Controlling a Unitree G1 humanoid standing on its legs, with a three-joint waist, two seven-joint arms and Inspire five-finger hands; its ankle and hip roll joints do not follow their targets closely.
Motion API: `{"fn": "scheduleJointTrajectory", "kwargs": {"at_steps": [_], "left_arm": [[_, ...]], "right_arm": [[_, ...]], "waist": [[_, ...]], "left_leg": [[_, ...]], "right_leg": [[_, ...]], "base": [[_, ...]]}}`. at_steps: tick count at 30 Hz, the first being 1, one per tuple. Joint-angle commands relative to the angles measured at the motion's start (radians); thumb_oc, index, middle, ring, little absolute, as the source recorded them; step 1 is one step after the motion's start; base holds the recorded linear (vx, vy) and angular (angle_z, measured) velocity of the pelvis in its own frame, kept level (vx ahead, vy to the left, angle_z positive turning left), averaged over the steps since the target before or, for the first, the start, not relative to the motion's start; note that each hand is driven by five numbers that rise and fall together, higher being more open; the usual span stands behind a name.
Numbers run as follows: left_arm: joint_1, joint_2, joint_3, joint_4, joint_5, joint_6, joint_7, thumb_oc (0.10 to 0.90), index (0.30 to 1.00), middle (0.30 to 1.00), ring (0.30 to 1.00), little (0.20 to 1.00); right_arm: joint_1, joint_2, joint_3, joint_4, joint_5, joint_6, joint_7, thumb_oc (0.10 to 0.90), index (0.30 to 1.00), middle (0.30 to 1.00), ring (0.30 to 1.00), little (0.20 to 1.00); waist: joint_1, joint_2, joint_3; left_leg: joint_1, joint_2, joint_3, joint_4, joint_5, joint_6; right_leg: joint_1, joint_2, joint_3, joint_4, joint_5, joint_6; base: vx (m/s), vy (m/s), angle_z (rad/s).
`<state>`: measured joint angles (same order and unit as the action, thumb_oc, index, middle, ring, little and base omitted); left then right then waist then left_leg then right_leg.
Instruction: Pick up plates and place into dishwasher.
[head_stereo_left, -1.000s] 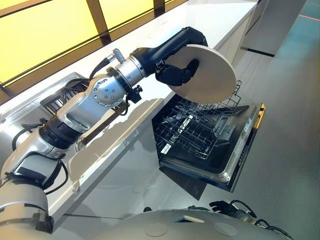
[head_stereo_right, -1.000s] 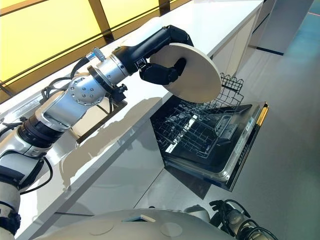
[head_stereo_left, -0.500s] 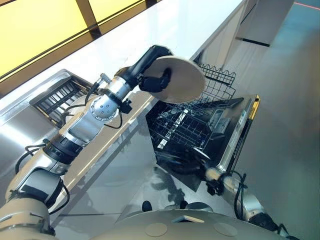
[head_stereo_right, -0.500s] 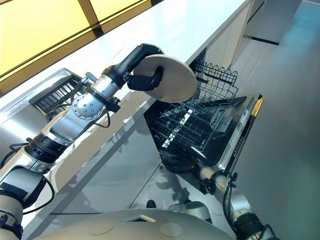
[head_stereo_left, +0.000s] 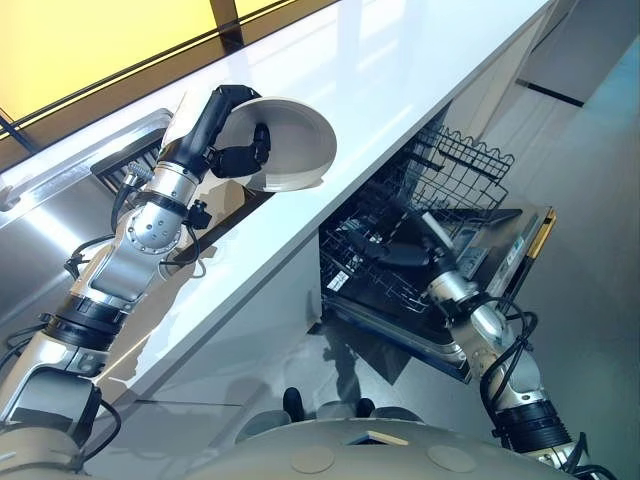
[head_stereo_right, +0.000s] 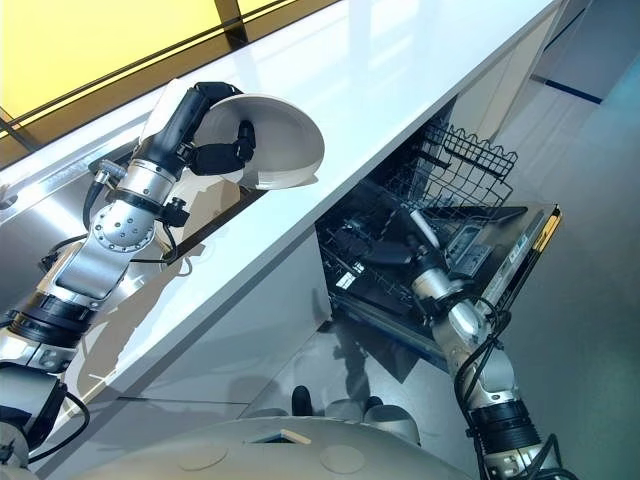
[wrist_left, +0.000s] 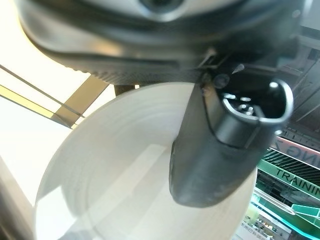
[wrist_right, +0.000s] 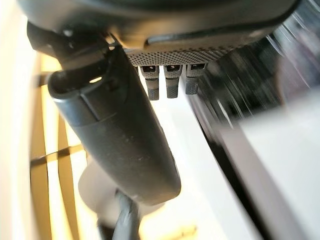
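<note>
A white shallow plate (head_stereo_left: 297, 150) is held tilted above the white counter, beside the sink. My left hand (head_stereo_left: 238, 158) is shut on the plate: its thumb (wrist_left: 220, 150) lies across the plate's inner face (wrist_left: 110, 170) and its fingers are behind the rim. The dishwasher stands open lower right, with its lower rack (head_stereo_left: 390, 275) pulled out over the door (head_stereo_left: 505, 265). My right hand (head_stereo_left: 398, 253) reaches in over that rack, fingers fairly straight, holding nothing; its thumb (wrist_right: 125, 130) shows close up.
The long white counter (head_stereo_left: 400, 80) runs over the dishwasher. A steel sink (head_stereo_left: 120, 175) with a grid lies under my left forearm. The upper wire rack (head_stereo_left: 462, 165) juts out above the lower one. Grey floor (head_stereo_left: 590, 200) lies to the right.
My left arm has drawn the plate back from above the dishwasher rack to over the counter by the sink. My right arm has come up and reached over the lower rack. The camera shifted.
</note>
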<state>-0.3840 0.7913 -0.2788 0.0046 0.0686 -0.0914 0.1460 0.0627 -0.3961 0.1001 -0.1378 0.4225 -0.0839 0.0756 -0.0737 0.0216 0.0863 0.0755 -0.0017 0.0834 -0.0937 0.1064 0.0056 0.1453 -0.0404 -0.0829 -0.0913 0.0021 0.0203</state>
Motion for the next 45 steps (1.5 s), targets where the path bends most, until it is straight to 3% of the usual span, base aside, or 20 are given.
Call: {"fn": "scheduleJointTrajectory", "kwargs": {"at_steps": [1, 11, 22, 26, 31, 32, 33, 34, 40, 45], "left_arm": [[-0.085, -0.02, 0.102, -0.013, 0.038, -0.056, 0.067, 0.1, 0.3, 0.3, 0.3, 0.2], [-0.119, -0.047, 0.061, -0.05, -0.034, -0.057, -0.027, 0.1, 0.3, 0.3, 0.3, 0.2], [-0.15, -0.105, -0.011, -0.172, -0.049, -0.067, -0.128, 0.1, 0.3, 0.3, 0.3, 0.2], [-0.182, -0.119, -0.053, -0.196, -0.089, -0.038, -0.161, 0.1, 0.3, 0.3, 0.3, 0.2], [-0.18, -0.154, -0.086, -0.225, -0.171, -0.032, -0.231, 0.1, 0.3, 0.3, 0.3, 0.2], [-0.177, -0.157, -0.088, -0.234, -0.18, -0.031, -0.241, 0.1, 0.3, 0.3, 0.3, 0.2], [-0.171, -0.162, -0.095, -0.243, -0.172, -0.048, -0.245, 0.1, 0.3, 0.3, 0.3, 0.2], [-0.17, -0.162, -0.096, -0.248, -0.168, -0.056, -0.247, 0.1, 0.3, 0.3, 0.3, 0.2], [-0.175, -0.119, -0.079, -0.299, -0.078, -0.127, -0.177, 0.1, 0.3, 0.3, 0.3, 0.2], [-0.163, -0.068, -0.008, -0.326, -0.006, -0.191, -0.078, 0.1, 0.3, 0.3, 0.3, 0.2]], "right_arm": [[-0.149, -0.031, -0.03, -0.17, -0.038, -0.192, -0.055, 0.8, 0.9, 0.9, 0.9, 0.9], [-0.224, -0.046, 0.025, -0.196, 0.047, -0.187, -0.028, 0.8, 0.9, 0.9, 0.9, 0.9], [-0.284, -0.025, 0.086, -0.228, 0.156, -0.135, 0.011, 0.8, 0.9, 0.9, 0.9, 0.9], [-0.311, -0.019, 0.101, -0.239, 0.148, -0.133, -0.007, 0.8, 0.9, 0.9, 0.9, 0.9], [-0.325, -0.015, 0.126, -0.242, 0.15, -0.069, 0.003, 0.8, 0.9, 0.9, 0.9, 0.9], [-0.325, -0.02, 0.129, -0.237, 0.161, -0.06, 0.007, 0.534, 0.672, 0.672, 0.672, 0.634], [-0.321, -0.025, 0.136, -0.225, 0.17, -0.045, 0.008, 0.21, 0.394, 0.394, 0.394, 0.31], [-0.319, -0.029, 0.136, -0.22, 0.172, -0.039, 0.008, 0.1, 0.3, 0.3, 0.3, 0.2], [-0.3, -0.061, 0.124, -0.199, 0.162, -0.004, -0.016, 0.1, 0.3, 0.3, 0.3, 0.2], [-0.258, -0.087, 0.1, -0.18, 0.136, 0.024, -0.011, 0.1, 0.3, 0.3, 0.3, 0.2]], "waist": [[-0.009, 0.005, -0.05], [0.009, -0.003, -0.051], [0.022, -0.011, -0.051], [0.019, -0.013, -0.049], [0.02, -0.017, -0.047], [0.021, -0.018, -0.047], [0.021, -0.02, -0.047], [0.021, -0.02, -0.047], [0.023, -0.028, -0.047], [0.028, -0.032, -0.048]], "left_leg": [[0.033, -0.027, 0.021, 0.006, -0.094, 0.009], [0.03, -0.027, 0.017, 0.006, -0.091, 0.004], [0.031, -0.024, 0.023, 0.006, -0.092, -0.001], [0.032, -0.023, 0.023, 0.006, -0.092, 0.0], [0.033, -0.023, 0.021, 0.006, -0.093, 0.001], [0.033, -0.023, 0.021, 0.006, -0.092, 0.002], [0.033, -0.022, 0.021, 0.006, -0.092, 0.001], [0.033, -0.022, 0.02, 0.006, -0.091, 0.001], [0.031, -0.021, 0.015, 0.006, -0.09, -0.001], [0.029, -0.021, 0.007, 0.006, -0.089, -0.003]], "right_leg": [[-0.028, 0.012, 0.005, 0.021, 0.028, 0.05], [-0.024, 0.004, -0.013, 0.017, 0.029, 0.052], [-0.018, 0.001, -0.04, 0.013, 0.029, 0.055], [-0.018, 0.001, -0.04, 0.015, 0.028, 0.055], [-0.02, 0.001, -0.036, 0.018, 0.027, 0.056], [-0.019, 0.002, -0.035, 0.018, 0.027, 0.055], [-0.019, 0.003, -0.035, 0.02, 0.026, 0.055], [-0.019, 0.003, -0.034, 0.02, 0.025, 0.055], [-0.017, 0.007, -0.036, 0.019, 0.026, 0.054], [-0.017, 0.006, -0.04, 0.02, 0.025, 0.054]], "base": [[-0.01, 0.03, -0.12], [-0.01, 0.003, -0.01], [0.0, -0.003, 0.01], [0.0, 0.0, 0.0], [0.0, 0.0, 0.0], [0.0, 0.0, 0.0], [0.0, 0.0, 0.0], [0.0, 0.0, 0.0], [0.02, -0.011, 0.01], [0.0, -0.003, 0.01]]}}
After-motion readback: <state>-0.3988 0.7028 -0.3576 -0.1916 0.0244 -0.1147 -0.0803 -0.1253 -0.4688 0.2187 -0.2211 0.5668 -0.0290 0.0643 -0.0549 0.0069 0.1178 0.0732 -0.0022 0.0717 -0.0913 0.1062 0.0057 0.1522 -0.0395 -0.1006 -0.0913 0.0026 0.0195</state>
